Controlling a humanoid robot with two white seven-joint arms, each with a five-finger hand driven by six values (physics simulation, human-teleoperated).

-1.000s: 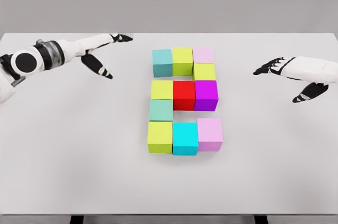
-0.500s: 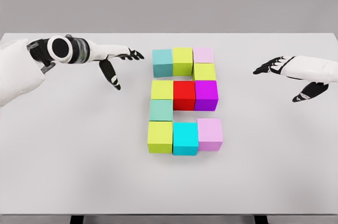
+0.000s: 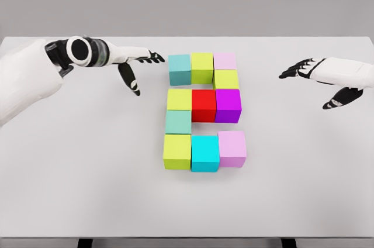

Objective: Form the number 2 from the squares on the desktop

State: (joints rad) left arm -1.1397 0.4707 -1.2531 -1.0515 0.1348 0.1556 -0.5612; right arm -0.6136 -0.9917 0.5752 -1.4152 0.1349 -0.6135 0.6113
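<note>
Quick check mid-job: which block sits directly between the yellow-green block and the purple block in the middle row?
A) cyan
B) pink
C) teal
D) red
D: the red block sits in the middle row with the yellow-green block on its left and the purple block on its right.

The cluster of coloured blocks [image 3: 203, 110] sits tight in the middle of the white table [image 3: 87, 189], its cubes touching with only two small notches inside, too narrow for a hand by the look of it. Left of the cluster the way is partly taken by the left hand [image 3: 135, 66], whose spread fingertips reach just beside the teal block [image 3: 180, 68] at the top corner. Right of the cluster lies bare surface out to the right hand [image 3: 315, 78], well apart, and the whole front strip is free.
</note>
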